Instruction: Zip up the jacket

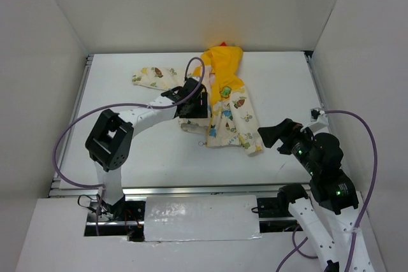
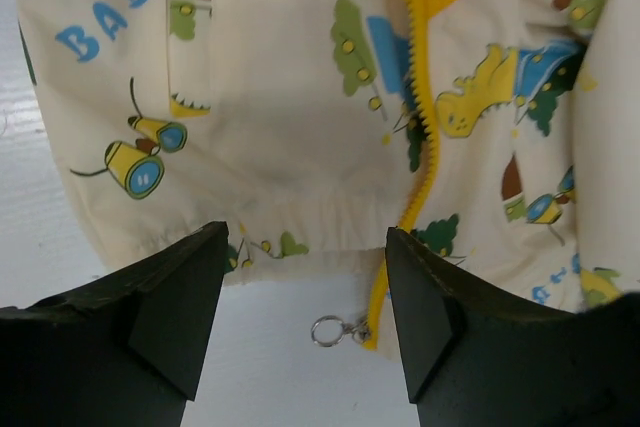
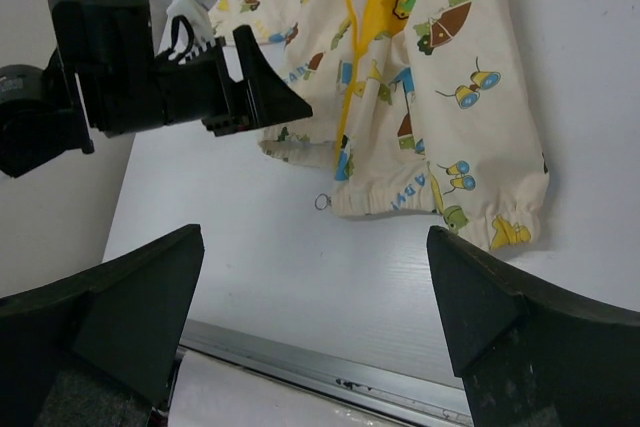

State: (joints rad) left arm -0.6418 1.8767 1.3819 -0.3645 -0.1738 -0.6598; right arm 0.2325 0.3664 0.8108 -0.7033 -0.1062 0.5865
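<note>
The jacket [image 1: 228, 103] lies on the white table, cream with cartoon prints, its yellow hood [image 1: 223, 58] towards the back. The front is open at the top and shows yellow lining. The yellow zipper [image 2: 416, 97] runs down to the hem, where a small metal pull ring [image 2: 330, 330] rests on the table; the ring also shows in the right wrist view [image 3: 322, 202]. My left gripper [image 1: 193, 104] is open and empty just above the hem [image 2: 305, 237], its fingers either side of the ring. My right gripper [image 1: 273, 136] is open and empty [image 3: 313, 237], near the jacket's right sleeve cuff [image 3: 510, 232].
White walls enclose the table [image 1: 159, 151] on three sides. A metal rail [image 3: 320, 372] runs along the near edge. One sleeve [image 1: 153, 76] spreads to the back left. The left arm's purple cable [image 1: 64, 144] loops over the left side.
</note>
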